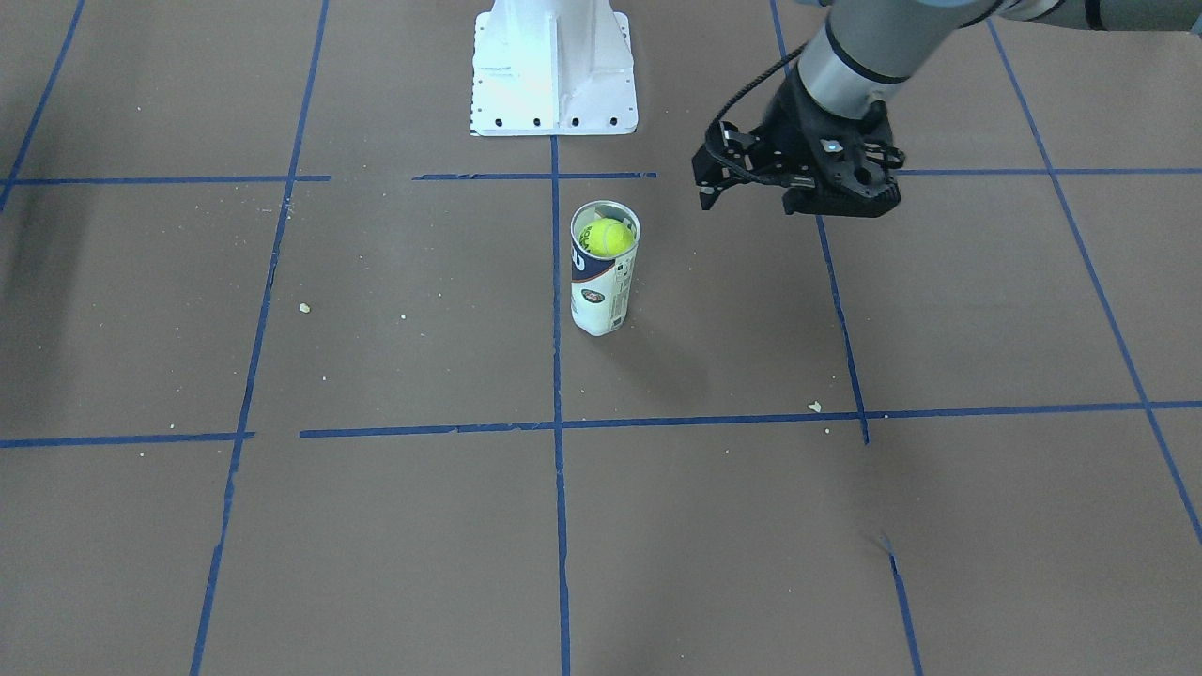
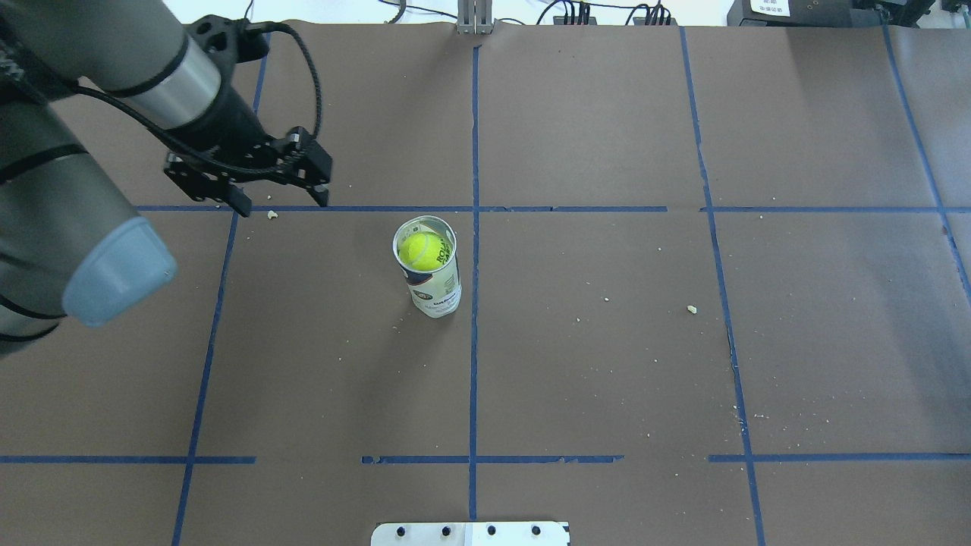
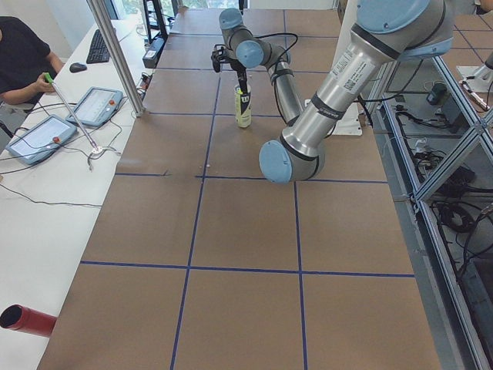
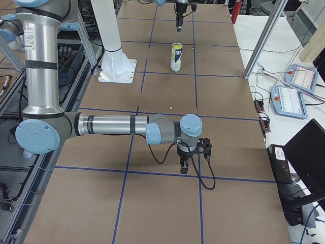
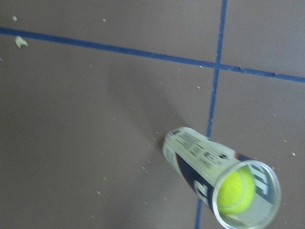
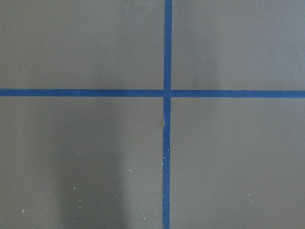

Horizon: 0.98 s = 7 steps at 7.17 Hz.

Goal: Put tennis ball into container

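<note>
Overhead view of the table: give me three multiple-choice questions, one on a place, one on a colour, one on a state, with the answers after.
1. Where is the tennis ball relative to the container?
A. Beside it
B. Inside it, near the mouth
C. Behind it

2. What colour are the tape lines on the table?
A. Blue
B. Red
C. White

3. What state is the left gripper in?
A. Shut on the tennis ball
B. Shut on the container
C. Open, holding nothing

Answers: B, the ball shows through the container's open mouth; A, every line in the grid reads blue; C, its jaws stand apart with nothing between them, off to the container's side.
</note>
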Each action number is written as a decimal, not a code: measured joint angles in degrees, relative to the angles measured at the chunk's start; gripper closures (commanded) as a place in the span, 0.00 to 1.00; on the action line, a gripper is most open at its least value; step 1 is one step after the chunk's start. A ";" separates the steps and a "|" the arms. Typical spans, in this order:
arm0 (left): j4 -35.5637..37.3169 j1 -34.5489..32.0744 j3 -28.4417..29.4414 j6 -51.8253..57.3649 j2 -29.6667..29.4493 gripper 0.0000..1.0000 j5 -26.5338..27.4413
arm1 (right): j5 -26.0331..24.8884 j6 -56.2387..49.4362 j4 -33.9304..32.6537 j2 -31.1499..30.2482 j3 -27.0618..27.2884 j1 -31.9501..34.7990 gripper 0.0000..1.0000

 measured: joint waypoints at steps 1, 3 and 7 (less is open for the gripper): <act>-0.01 -3.67 0.56 8.31 3.55 0.00 -0.01 | 0.00 0.00 0.00 0.00 0.00 0.00 0.00; -0.16 -11.27 3.91 23.14 10.61 0.00 -0.08 | 0.00 0.00 0.00 0.00 0.00 0.00 0.00; -10.10 -27.67 18.65 47.34 23.20 0.00 -0.19 | 0.00 0.00 0.00 0.00 0.00 0.00 0.00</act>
